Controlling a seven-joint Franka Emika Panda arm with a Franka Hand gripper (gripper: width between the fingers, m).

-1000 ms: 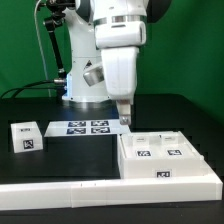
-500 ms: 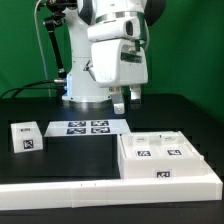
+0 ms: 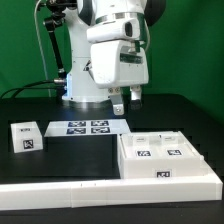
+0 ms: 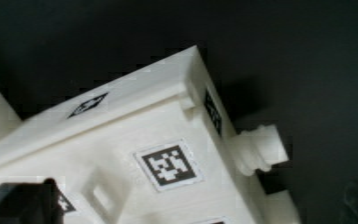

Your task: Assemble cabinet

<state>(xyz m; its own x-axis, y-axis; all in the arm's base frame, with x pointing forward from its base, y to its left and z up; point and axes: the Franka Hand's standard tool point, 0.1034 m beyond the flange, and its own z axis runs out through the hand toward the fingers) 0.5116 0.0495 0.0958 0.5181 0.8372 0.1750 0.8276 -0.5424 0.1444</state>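
The hand [image 3: 127,100] hangs in the air below the big white arm [image 3: 118,55], well above the bench [image 3: 60,160]. It is released: its two dark fingers [image 3: 118,104] stand apart with nothing between them.

The cabinet [image 3: 165,157] sits on the bench at the exterior view's right, near the front and lower than the hand. It is a matte white blocky box. Two small black-and-white tags show on its top face and one on its front face. From outside it reads as a closed block. Neither view shows an opening, so I cannot tell whether anything is in it.

In the wrist view the cabinet fills the lower left of the picture, seen corner-on and tilted. Tags show on its faces, and a short white round peg [image 4: 265,150] sticks out from one side. A dark, blurred fingertip shows at each lower corner of that picture, apart from each other.

A loose white block [image 3: 25,136] bearing two tags lies at the exterior view's left, well apart from the cabinet. Between them, farther back, the marker board [image 3: 88,127] lies flat by the arm's base. A long white rail [image 3: 90,188] runs along the bench's front edge, just before the cabinet.
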